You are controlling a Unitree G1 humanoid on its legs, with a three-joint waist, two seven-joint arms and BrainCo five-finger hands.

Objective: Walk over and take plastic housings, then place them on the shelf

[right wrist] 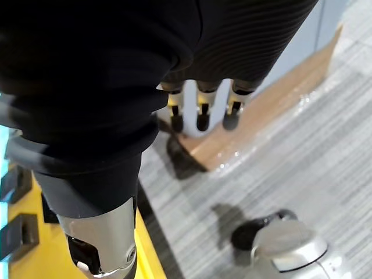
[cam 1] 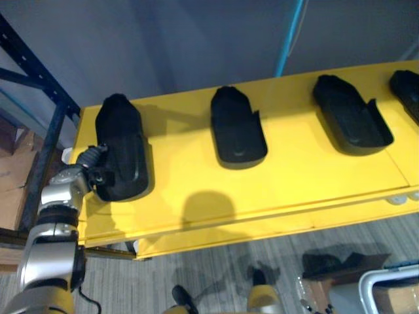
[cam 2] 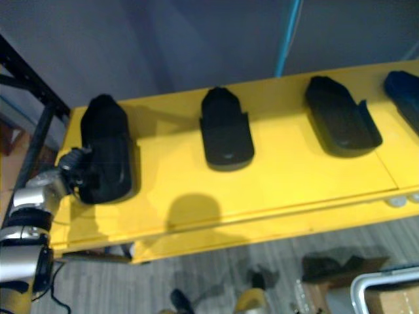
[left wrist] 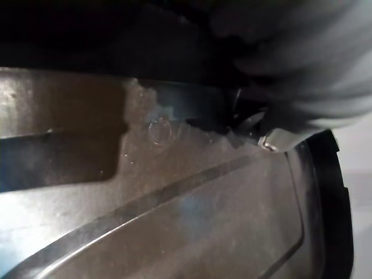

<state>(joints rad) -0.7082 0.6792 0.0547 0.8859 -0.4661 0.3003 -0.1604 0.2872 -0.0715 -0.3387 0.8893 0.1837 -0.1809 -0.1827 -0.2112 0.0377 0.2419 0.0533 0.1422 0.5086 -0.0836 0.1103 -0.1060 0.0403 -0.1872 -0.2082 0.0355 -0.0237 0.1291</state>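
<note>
The left hand (cam 1: 99, 175) is up at the yellow shelf (cam 1: 196, 183), pressed against the near, outer side of a black plastic housing (cam 1: 121, 147) that is tilted over the shelf's end. From where I stand I cannot tell whether the hand grips that housing or only rests against it. The left wrist view looks along the housing's dull, scuffed inner surface (left wrist: 174, 221) from very close, with a raised rim (left wrist: 331, 192) curving round one edge.

Three more black housings lie on the same shelf, strung out in a row away from the left hand. The second housing (cam 1: 237, 127) is well apart from the first. The third housing (cam 1: 350, 114) lies farther along, tilted a little. The fourth housing (cam 1: 407, 88) is farthest from the hand and cut off by the frame edge. All four have their long sides running from the shelf's front towards the grey wall (cam 1: 196, 39).

Just beyond the left hand, past the shelf's end, stands a dark blue rack upright (cam 1: 39, 85).

The right hand (right wrist: 226, 52) hangs low, well away from the shelf, over the grey carpet floor (right wrist: 290, 174). Its fingers (right wrist: 201, 113) are relaxed, nearly straight, and hold nothing. Past them a piece of cardboard (right wrist: 273, 99) lies on the floor.
</note>
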